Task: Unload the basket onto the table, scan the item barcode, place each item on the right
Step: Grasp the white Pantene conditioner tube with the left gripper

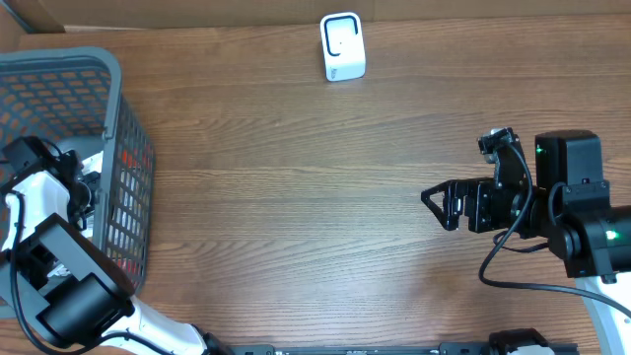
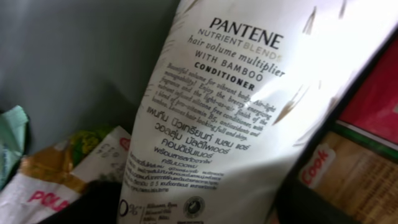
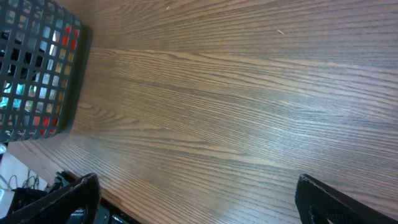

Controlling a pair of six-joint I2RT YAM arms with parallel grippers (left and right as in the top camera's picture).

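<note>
A white Pantene conditioner bottle [image 2: 236, 106] lies inside the dark mesh basket [image 1: 59, 54] at the table's left side, label text facing the left wrist camera. No barcode shows on that face. My left gripper [image 2: 205, 205] reaches down into the basket [image 1: 87, 187]. Its dark fingers [image 2: 81, 199] stand on either side of the bottle's lower end, close against it; I cannot make out whether they press it. The white scanner [image 1: 342, 46] stands at the table's far edge. My right gripper [image 1: 432, 202] hovers open over bare wood [image 3: 199, 199], holding nothing.
Around the bottle in the basket lie a red box [image 2: 373, 99], a brown "Cook" carton [image 2: 317, 165] and a green and gold snack packet [image 2: 74, 155]. The basket's wall [image 3: 37, 62] shows at the left of the right wrist view.
</note>
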